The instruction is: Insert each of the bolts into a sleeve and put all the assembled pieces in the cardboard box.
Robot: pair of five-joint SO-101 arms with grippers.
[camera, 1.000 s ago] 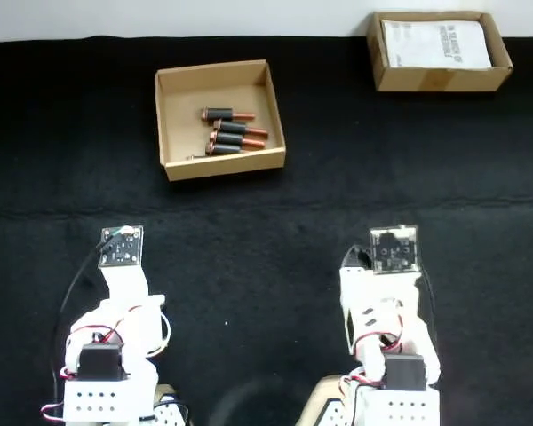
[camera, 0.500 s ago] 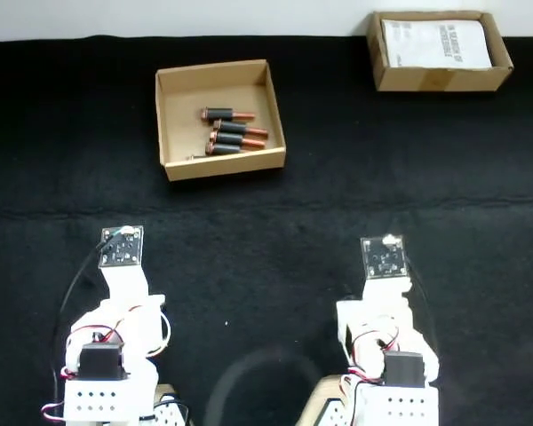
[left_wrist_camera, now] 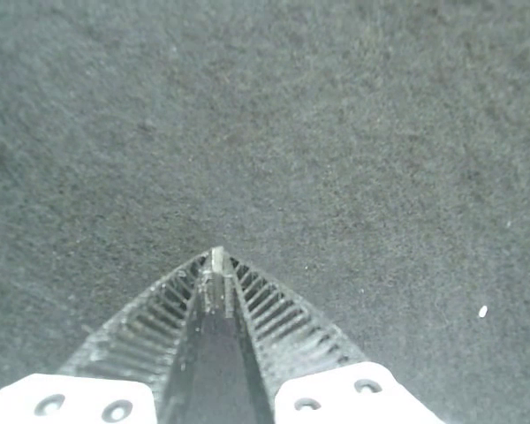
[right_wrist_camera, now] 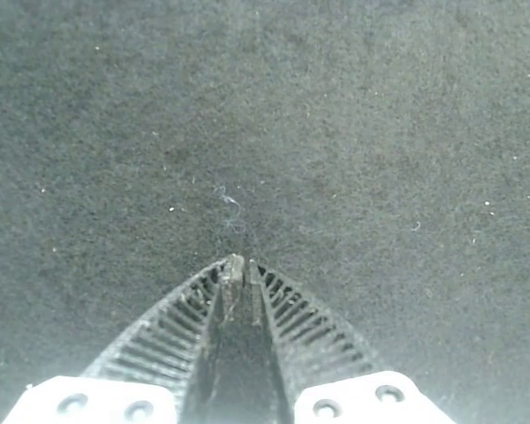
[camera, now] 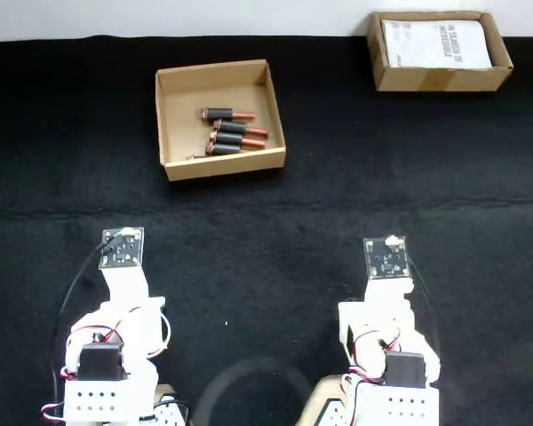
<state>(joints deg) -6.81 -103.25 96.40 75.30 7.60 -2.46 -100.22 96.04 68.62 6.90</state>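
While left claw [left_wrist_camera: 215, 261] and right claw [right_wrist_camera: 236, 263] both together, sleeved bolts [camera: 234, 130] inside cardboard box [camera: 182, 115].

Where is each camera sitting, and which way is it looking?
High view: fixed above the table, looking down at the black cloth, the cardboard box holding assembled pieces, and a second box; one arm and the other arm show from above.
Left wrist view: on the left arm's wrist, looking along the shut left gripper at cloth.
Right wrist view: on the right arm's wrist, looking along the shut right gripper at cloth.
Shared: every view shows the same black cloth.
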